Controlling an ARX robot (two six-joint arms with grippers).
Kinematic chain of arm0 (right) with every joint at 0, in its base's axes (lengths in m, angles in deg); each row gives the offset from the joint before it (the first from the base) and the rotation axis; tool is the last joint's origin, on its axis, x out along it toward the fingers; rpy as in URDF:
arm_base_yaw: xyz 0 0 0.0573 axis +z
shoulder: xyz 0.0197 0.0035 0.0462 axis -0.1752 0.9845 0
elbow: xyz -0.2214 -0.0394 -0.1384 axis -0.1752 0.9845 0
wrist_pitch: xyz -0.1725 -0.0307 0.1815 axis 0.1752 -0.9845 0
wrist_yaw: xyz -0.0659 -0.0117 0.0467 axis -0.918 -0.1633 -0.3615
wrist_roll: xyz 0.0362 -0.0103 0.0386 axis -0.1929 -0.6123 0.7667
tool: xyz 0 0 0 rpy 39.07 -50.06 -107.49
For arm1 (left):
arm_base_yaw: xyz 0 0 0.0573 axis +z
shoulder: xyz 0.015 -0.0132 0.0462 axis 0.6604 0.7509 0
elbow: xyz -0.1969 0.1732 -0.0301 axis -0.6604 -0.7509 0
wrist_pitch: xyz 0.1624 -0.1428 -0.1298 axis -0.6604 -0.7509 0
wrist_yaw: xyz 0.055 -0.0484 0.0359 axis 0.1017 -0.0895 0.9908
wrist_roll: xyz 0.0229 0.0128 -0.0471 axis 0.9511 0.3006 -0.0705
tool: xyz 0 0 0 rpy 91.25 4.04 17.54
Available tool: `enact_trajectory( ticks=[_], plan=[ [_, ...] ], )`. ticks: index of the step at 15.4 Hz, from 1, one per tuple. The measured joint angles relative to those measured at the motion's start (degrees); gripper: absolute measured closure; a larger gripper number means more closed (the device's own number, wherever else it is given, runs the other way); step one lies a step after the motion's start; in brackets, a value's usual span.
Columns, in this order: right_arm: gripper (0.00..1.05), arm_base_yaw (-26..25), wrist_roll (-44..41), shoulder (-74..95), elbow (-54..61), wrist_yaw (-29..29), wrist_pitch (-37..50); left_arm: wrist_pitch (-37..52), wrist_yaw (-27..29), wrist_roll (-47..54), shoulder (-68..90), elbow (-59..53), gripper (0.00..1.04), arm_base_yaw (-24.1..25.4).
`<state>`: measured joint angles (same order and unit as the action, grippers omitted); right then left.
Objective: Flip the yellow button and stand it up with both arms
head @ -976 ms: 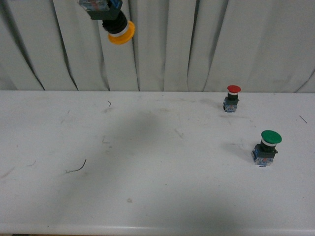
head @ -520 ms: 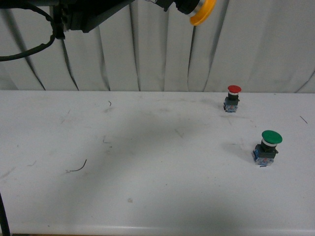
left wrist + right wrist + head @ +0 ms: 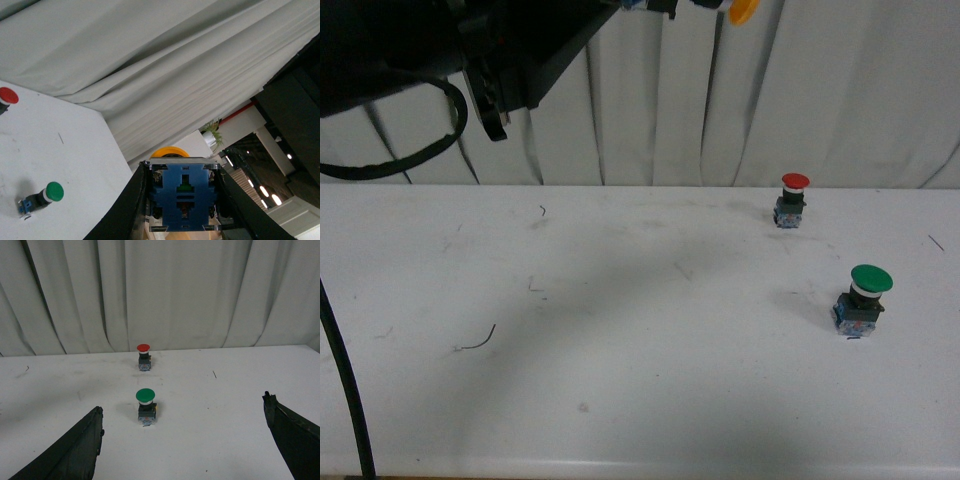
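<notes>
Mid-flip: left gripper (image 3: 182, 205) clamps yellow button (image 3: 183, 190) aloft; right gripper (image 3: 182, 407), fingers wide and empty, probably must receive it next.

Yellow button (image 3: 182, 192) clamped aloft in the left tool (image 3: 182, 202)

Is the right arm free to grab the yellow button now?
Probably yes: the right tool is open and empty, and the yellow button hangs high in the left tool with its cap exposed.
</notes>
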<state>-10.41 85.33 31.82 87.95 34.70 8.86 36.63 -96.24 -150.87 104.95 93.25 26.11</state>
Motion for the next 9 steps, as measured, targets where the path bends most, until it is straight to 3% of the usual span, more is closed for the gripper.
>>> enact_trajectory(
  ticks=[9],
  plan=[
    [0.06,-0.24,0.31,0.28,-0.04,0.74,-0.13,-0.04,0.04,-1.33,2.58,0.57,0.73,0.66]
  ],
)
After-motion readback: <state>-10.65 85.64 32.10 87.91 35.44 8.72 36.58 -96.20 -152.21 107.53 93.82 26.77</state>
